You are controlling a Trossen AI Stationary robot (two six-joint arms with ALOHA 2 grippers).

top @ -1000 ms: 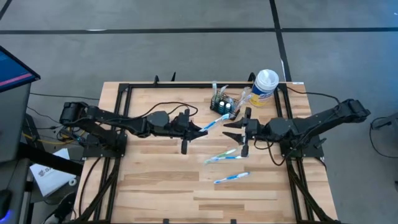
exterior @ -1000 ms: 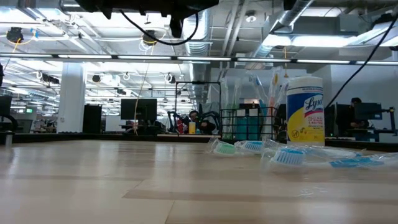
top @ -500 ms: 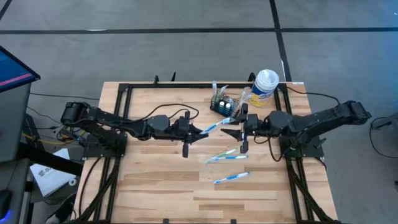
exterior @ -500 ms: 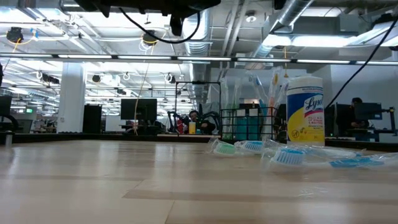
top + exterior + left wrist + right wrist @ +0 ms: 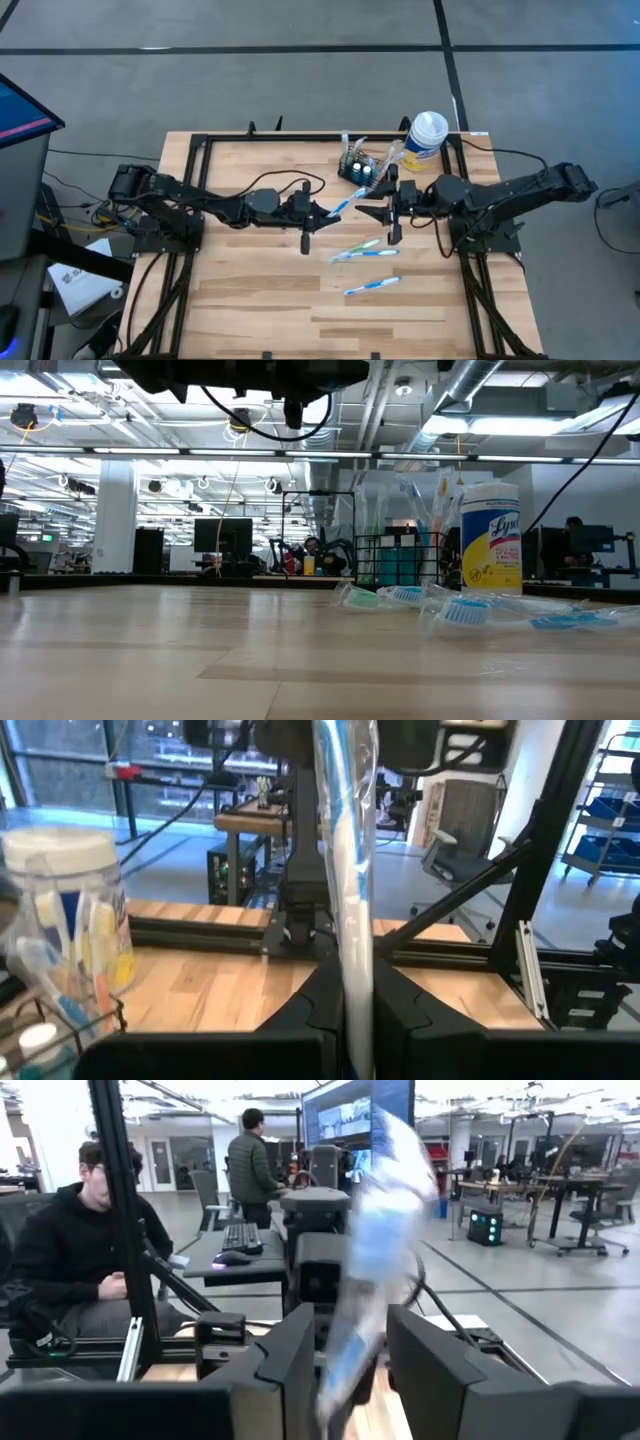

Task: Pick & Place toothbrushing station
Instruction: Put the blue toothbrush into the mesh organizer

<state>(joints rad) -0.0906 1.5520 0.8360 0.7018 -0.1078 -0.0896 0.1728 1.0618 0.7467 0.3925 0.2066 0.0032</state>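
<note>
Spanning the gap between both arms, a wrapped toothbrush (image 5: 341, 203) is pinched by the left gripper (image 5: 322, 212); its head lies between the spread fingers of the right gripper (image 5: 372, 205). The caddy (image 5: 358, 171) stands just beyond, nearer the right arm.

Here's the pale wooden tabletop (image 5: 250, 290), framed by black rails. Up at its far edge sits the black wire-mesh caddy (image 5: 358, 169), and just beside it the white-lidded canister (image 5: 424, 140) stands upright. Nearer the middle, two wrapped toothbrushes (image 5: 356, 251) lie close together, with a third toothbrush (image 5: 372, 287) lying apart, closer to the front.
</note>
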